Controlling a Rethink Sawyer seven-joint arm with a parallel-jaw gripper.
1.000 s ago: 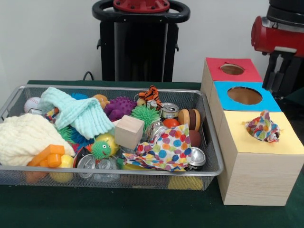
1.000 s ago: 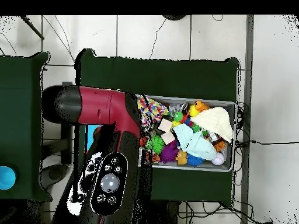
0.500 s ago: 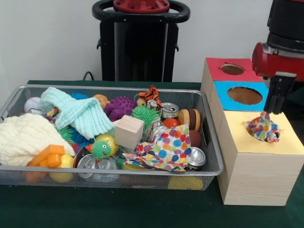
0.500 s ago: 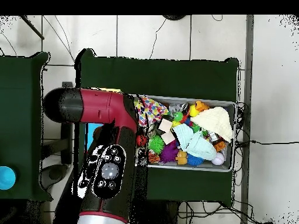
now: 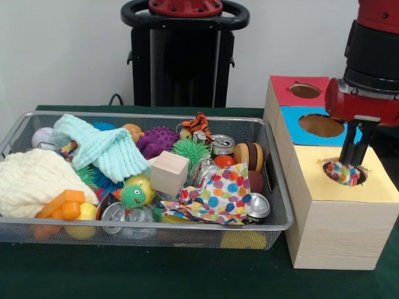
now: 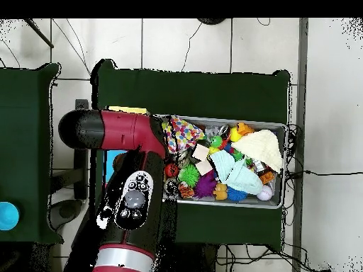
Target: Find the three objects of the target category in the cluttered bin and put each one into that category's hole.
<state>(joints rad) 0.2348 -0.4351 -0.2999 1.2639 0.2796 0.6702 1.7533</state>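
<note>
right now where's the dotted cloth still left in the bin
Front view: the dotted cloth lies at the wire bin's near right corner, draped over cans, just right of the wooden cube.

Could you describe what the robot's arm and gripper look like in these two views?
The arm is glossy dark red with black sections; in the overhead view a black panel on it bears round grey buttons. In the front view a black cylindrical segment sits above a rounded red housing, with red casing above that. The gripper has slim, dark, straight fingers. No loose cables show on it.
</note>
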